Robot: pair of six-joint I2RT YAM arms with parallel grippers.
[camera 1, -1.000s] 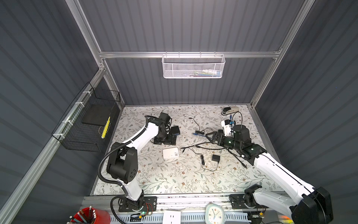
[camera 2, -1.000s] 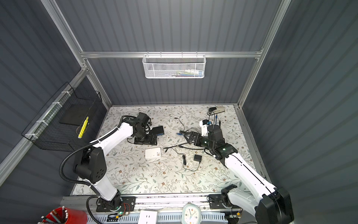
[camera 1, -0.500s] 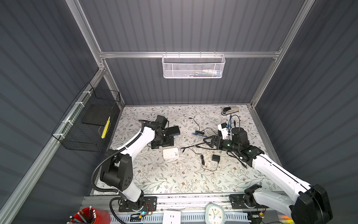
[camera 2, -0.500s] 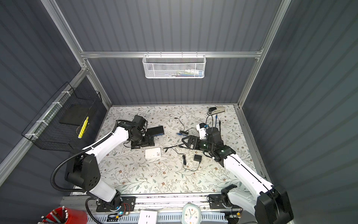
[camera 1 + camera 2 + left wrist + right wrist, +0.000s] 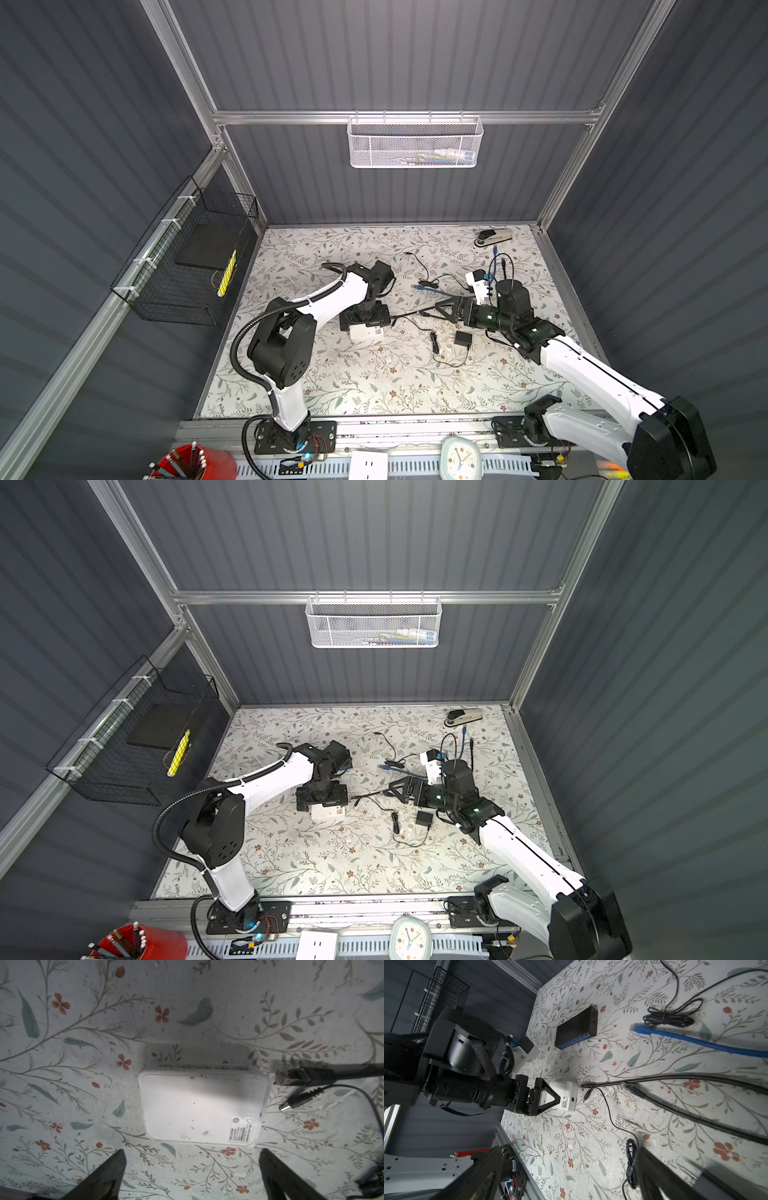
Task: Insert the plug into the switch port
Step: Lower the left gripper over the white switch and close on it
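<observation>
Stage judged pre-grasp. Left gripper [image 5: 192, 1152] spread, empty, over switch [image 5: 201, 1105]; right gripper [image 5: 572, 1147] spread, empty, near cables [image 5: 685, 1038]. Plug [image 5: 291, 1077] loose on surface [image 5: 62, 1084], just beside switch. Next, likely: pinch plug, align with port [image 5: 203, 1067], steady switch.

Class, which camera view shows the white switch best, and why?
The left wrist view: the white switch sits mid-frame, unobstructed, label visible. In both top views it is small, partly under the left tool. The right wrist view shows only its end past that tool.
</observation>
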